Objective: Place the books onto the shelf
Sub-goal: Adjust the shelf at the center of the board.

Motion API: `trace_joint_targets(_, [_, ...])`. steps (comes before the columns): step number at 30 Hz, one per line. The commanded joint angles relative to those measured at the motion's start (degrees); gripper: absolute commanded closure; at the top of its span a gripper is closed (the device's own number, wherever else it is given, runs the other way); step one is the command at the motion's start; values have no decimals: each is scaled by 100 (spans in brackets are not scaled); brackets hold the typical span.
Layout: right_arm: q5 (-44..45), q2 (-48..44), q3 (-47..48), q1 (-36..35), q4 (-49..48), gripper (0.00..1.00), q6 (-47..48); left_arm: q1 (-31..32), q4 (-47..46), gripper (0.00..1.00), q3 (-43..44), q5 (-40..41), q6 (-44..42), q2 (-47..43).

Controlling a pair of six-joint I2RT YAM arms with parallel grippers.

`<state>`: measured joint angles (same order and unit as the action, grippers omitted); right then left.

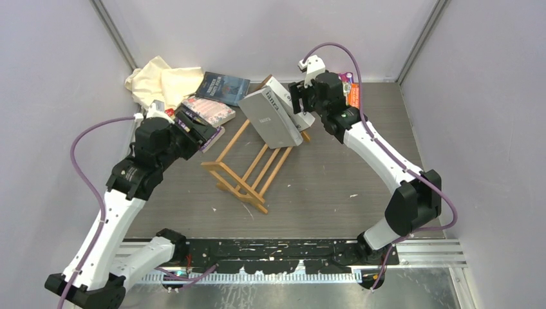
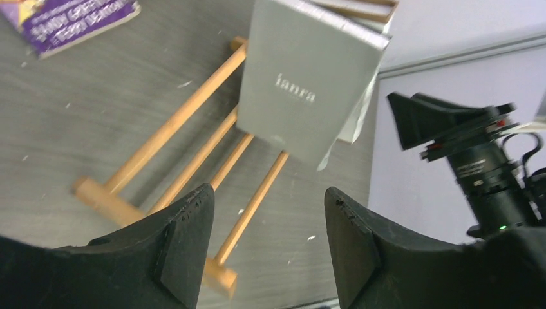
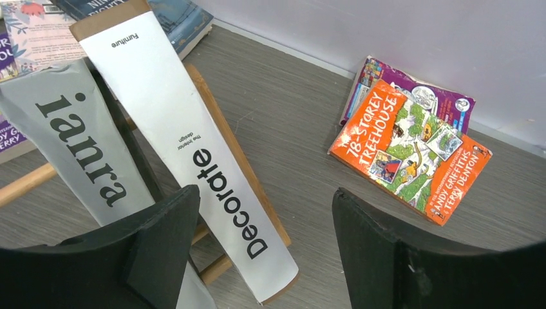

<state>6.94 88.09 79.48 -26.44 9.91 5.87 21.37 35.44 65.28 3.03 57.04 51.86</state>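
Observation:
The wooden shelf [image 1: 244, 170] lies on the table's middle. Two books lean at its far end: a grey "ianra" book [image 1: 270, 119] and a white "Decorate" book [image 1: 288, 96] behind it. My left gripper [image 1: 201, 133] is open and empty, just left of the shelf [image 2: 193, 135] and facing the grey book [image 2: 302, 84]. My right gripper [image 1: 298, 98] is open beside the leaning books. Its view shows the "Decorate" spine [image 3: 187, 135] and "ianra" spine [image 3: 77, 135] close below, with nothing gripped. An orange book [image 3: 409, 148] lies flat on a purple one [image 3: 418, 90] by the back wall.
A cream cloth [image 1: 161, 80] lies bunched in the back left corner. A dark blue book [image 1: 222, 87], a floral book [image 1: 209, 109] and a purple book [image 2: 71, 16] lie flat beside it. Walls close in the table's back and sides.

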Motion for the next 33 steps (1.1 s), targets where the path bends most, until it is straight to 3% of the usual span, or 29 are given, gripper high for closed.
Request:
trace_joint_targets(1, [241, -250, 271, 25, 164, 20, -189, 242, 1531, 36, 260, 444, 206, -207])
trace_joint_targets(9, [265, -421, 248, 17, 365, 19, -250, 401, 1861, 34, -581, 327, 1658, -874])
trace_joint_targets(20, [177, -374, 256, 7, 378, 18, -297, 650, 1446, 31, -1533, 1010, 3274, -1676])
trace_joint_targets(33, [228, -68, 496, 7, 369, 18, -188, 1250, 683, 28, -1836, 2079, 4654, -1171])
